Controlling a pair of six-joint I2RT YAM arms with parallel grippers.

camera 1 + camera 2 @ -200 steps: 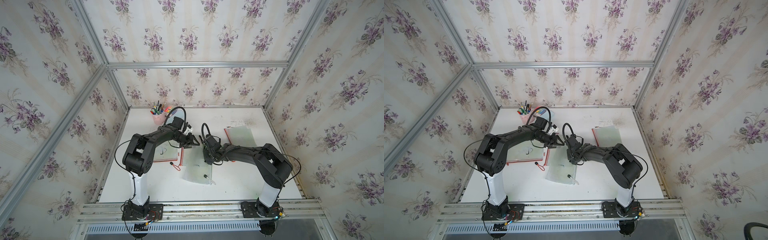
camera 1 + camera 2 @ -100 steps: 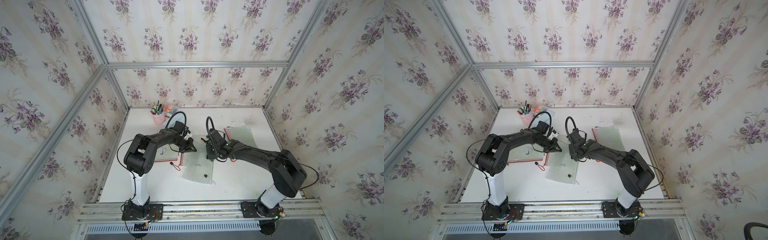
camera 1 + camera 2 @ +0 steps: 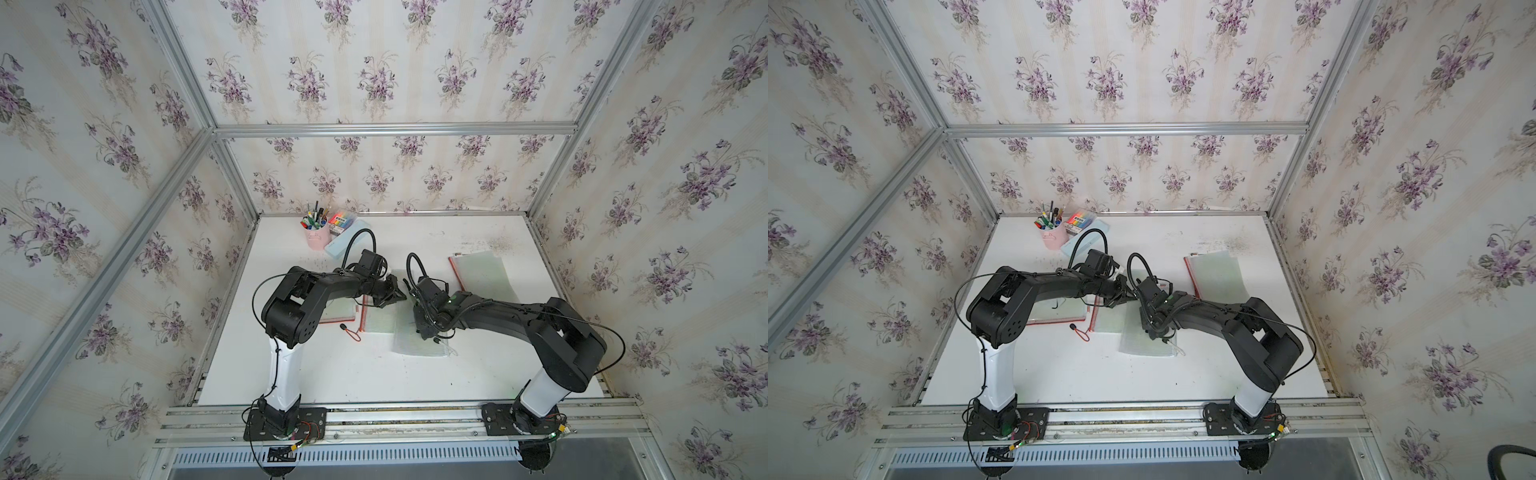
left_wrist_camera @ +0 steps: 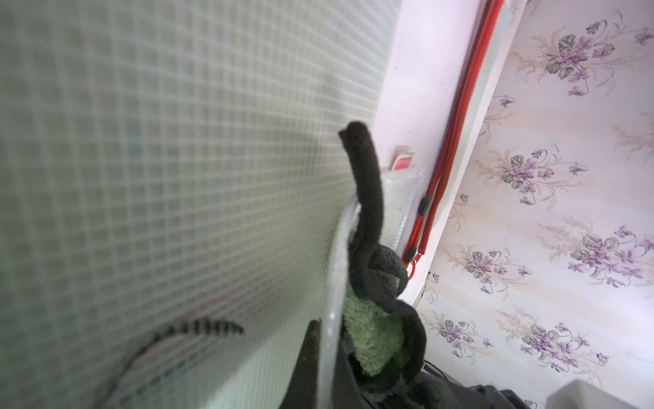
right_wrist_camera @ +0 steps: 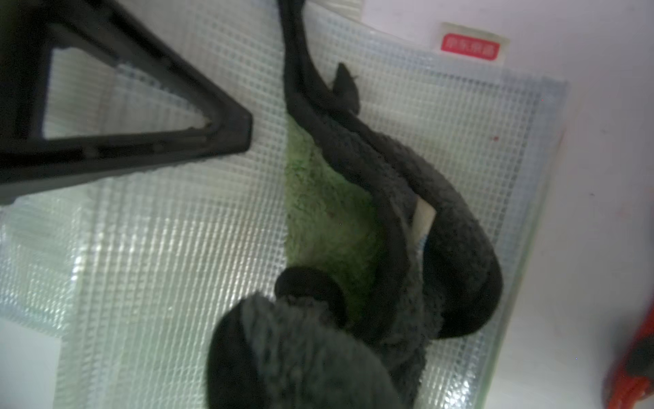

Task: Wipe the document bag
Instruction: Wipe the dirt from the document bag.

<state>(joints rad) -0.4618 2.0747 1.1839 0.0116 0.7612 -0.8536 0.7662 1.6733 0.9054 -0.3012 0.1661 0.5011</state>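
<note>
The document bag (image 3: 419, 349) (image 3: 1144, 347) is a translucent, pale green mesh pouch lying mid-table. My left gripper (image 3: 395, 296) (image 3: 1127, 297) (image 4: 327, 371) is shut on the edge of the document bag (image 4: 177, 177), one finger on each side of it. My right gripper (image 3: 424, 328) (image 3: 1152, 330) is part open around a green cloth with a dark border (image 5: 325, 205) (image 4: 371, 333). The cloth rests on the bag's mesh face (image 5: 177, 230) and hides the right gripper's fingers. One finger of the left gripper (image 5: 141, 124) shows just beside the cloth.
A second bag with a red zipper (image 3: 378, 322) lies partly under the wiped one, and a third (image 3: 338, 313) is under the left arm. Another (image 3: 486, 276) lies at the back right. A pink pen cup (image 3: 316, 237), marker box (image 3: 341, 220) and red cord (image 3: 353, 332) sit to the left.
The left gripper has closed on the bag's edge and moved slightly forward. The right arm stretched out and drew back, keeping the cloth on the bag.
</note>
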